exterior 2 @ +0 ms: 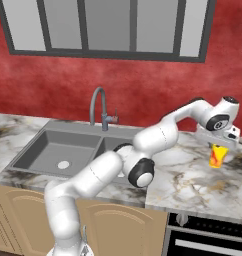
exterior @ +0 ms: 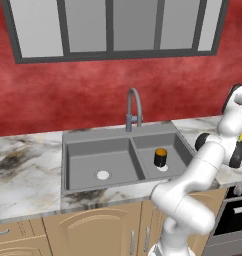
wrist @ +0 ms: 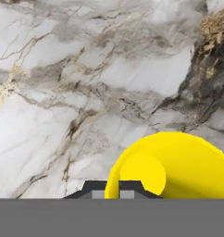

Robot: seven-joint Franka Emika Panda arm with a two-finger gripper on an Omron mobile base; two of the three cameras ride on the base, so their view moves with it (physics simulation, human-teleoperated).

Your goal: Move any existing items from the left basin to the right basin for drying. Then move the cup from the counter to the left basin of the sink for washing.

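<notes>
My fingers (wrist: 112, 189) are pinched shut on the rim of the yellow cup (exterior 2: 216, 156) at the surface's (wrist: 63, 92) right end; it seems light, rigid, smooth-walled, so the rim suits.

I see the marble counter (exterior: 28, 165) over tan cabinets (exterior: 68, 232), with the double sink (exterior: 73, 137) sunk into it. On its right stretch stands the yellow cup (exterior 2: 216, 156).
</notes>
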